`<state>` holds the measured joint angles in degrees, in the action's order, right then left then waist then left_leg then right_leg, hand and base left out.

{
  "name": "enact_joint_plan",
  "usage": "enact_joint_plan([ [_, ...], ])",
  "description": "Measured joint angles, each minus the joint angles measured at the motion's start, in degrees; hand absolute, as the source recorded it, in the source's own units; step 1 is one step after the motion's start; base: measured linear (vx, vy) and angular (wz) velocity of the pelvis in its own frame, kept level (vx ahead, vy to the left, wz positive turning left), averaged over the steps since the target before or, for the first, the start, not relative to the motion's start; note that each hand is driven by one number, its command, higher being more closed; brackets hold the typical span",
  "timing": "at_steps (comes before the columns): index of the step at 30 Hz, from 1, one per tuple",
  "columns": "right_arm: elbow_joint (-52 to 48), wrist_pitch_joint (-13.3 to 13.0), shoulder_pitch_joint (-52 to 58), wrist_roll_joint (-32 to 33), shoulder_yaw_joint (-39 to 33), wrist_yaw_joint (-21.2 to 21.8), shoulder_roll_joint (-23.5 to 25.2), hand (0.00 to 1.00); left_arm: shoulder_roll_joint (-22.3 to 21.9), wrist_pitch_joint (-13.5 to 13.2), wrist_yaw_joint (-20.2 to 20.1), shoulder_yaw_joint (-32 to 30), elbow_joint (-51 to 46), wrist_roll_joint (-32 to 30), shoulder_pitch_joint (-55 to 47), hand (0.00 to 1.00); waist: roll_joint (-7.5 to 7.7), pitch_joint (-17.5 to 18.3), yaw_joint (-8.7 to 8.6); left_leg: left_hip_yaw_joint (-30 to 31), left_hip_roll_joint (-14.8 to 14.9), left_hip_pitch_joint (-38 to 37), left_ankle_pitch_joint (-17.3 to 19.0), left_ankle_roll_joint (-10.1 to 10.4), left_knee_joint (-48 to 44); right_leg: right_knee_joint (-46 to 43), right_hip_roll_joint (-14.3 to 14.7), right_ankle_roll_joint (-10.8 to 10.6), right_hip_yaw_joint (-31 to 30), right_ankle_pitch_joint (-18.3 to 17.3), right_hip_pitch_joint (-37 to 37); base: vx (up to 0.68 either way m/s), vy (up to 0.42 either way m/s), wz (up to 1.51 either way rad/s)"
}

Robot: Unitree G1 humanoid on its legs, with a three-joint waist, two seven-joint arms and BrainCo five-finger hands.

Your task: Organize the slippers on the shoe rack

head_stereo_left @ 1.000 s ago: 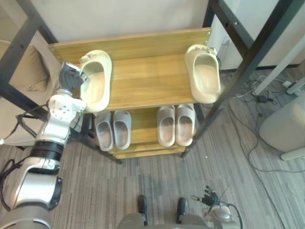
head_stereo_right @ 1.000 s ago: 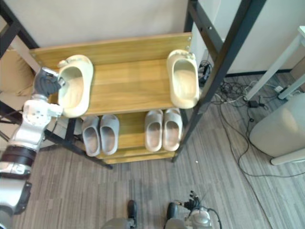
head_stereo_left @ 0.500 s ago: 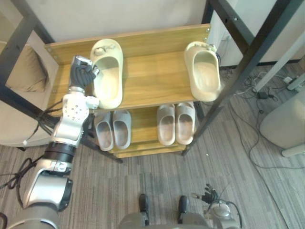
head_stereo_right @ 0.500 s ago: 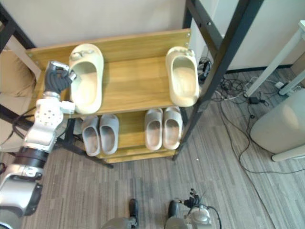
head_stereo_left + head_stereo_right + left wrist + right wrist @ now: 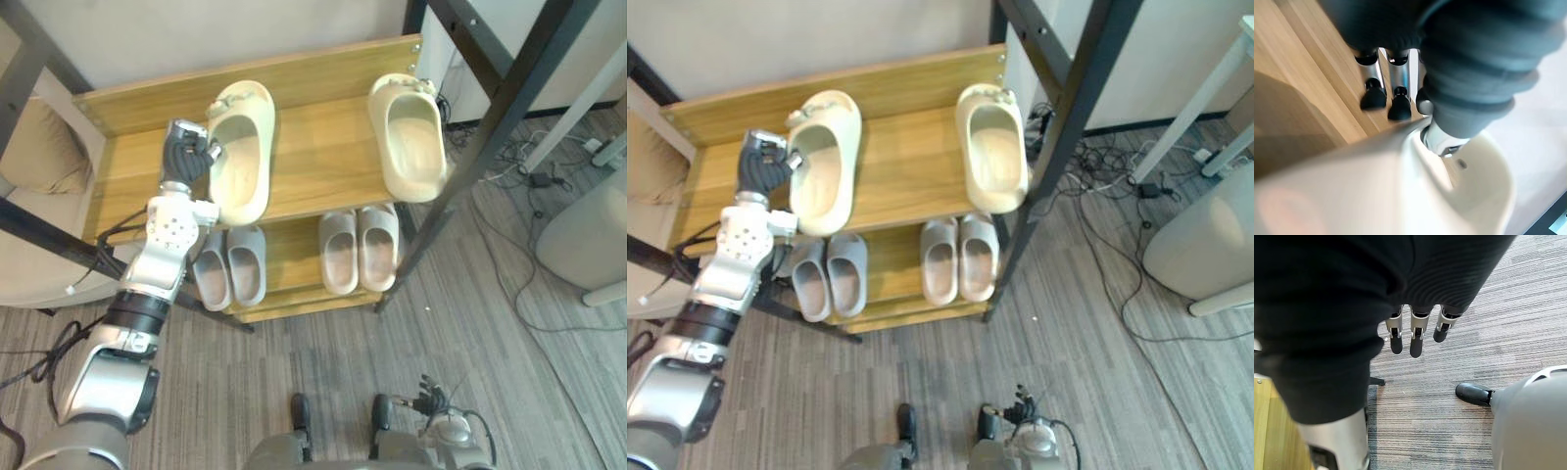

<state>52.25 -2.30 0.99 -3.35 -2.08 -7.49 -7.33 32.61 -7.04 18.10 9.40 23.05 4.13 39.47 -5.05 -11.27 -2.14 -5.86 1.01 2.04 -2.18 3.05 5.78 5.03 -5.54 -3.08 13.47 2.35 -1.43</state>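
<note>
Black and silver fingers of the left hand (image 5: pixel 186 157) are clamped on the side wall of a cream slipper (image 5: pixel 242 147) sitting on the rack's top shelf (image 5: pixel 323 162). Its mate (image 5: pixel 411 137) lies well off to the hand's right. Right hand (image 5: pixel 1411 335) dangles loose over the floor (image 5: pixel 1474 308).

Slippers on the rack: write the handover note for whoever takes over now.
Left hand: pinching the rim of the left cream slipper on the top shelf.
Right hand: open, hanging over the floor.
Right cream slipper: at that shelf's right end, apart from its mate.
Done: left grey pair and right grey pair sit on the lower shelf.
Left: set the cream slippers together, then let go.
</note>
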Motion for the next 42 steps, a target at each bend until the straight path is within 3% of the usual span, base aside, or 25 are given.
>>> enact_joint_plan([
  [6, 0.23, -0.02, 0.12, 0.02, -0.01, -0.27, 0.00, 0.00, 0.00, 0.00, 1.89, -1.72, -0.76, -0.15, 0.04, 0.00, -0.31, -0.15, 0.03, 0.20, 0.00, 0.02, 0.00, -0.01, 0.00, 0.00, -0.02, 0.01, 0.25, 0.12, 0.42, 0.00, 0.000, 0.01],
  [13, 0.23, -0.04, 0.09, 0.08, 0.02, -0.26, -0.02, 0.00, -0.38, -1.36, 3.16, -6.33, -10.73, -0.03, -3.42, 0.00, -0.41, -0.19, 0.64, 1.44, -0.08, 0.01, -0.20, -0.29, 0.01, 0.02, -0.07, 0.00, 1.44, 0.12, 1.02, 0.00, 0.001, 0.07],
  [17, 0.23, -0.05, 0.01, 0.06, 0.12, -0.16, -0.02, 0.00, -0.94, -1.55, 3.13, -6.35, -12.55, 0.49, -4.61, 0.00, -0.42, -0.18, 1.68, 1.97, -0.18, -0.03, -0.40, -0.56, 0.01, 0.03, -0.13, 0.00, 1.88, 0.12, 1.37, -0.01, 0.008, 0.08],
  [24, 0.30, -0.04, -0.19, 0.03, 0.86, 0.15, -0.09, 0.00, -1.37, -1.58, 3.08, -6.49, -13.37, 0.51, -4.61, 0.00, -0.44, -0.15, 1.79, 2.44, -0.67, 0.03, -0.59, -0.84, 0.01, 0.02, -0.67, -0.24, 1.87, 0.26, 1.55, -0.01, 0.018, 0.04],
  [42, 0.30, -0.02, 0.02, 1.16, 0.41, 0.16, 0.00, 0.00, 2.11, -0.71, 0.53, -2.65, 0.24, 0.34, 5.73, 0.00, -0.41, -0.14, 0.72, 0.23, -0.63, 1.55, -0.60, -0.86, 0.02, 0.02, -0.58, -0.19, -0.05, 0.85, -1.12, 0.00, 0.005, -0.06],
])
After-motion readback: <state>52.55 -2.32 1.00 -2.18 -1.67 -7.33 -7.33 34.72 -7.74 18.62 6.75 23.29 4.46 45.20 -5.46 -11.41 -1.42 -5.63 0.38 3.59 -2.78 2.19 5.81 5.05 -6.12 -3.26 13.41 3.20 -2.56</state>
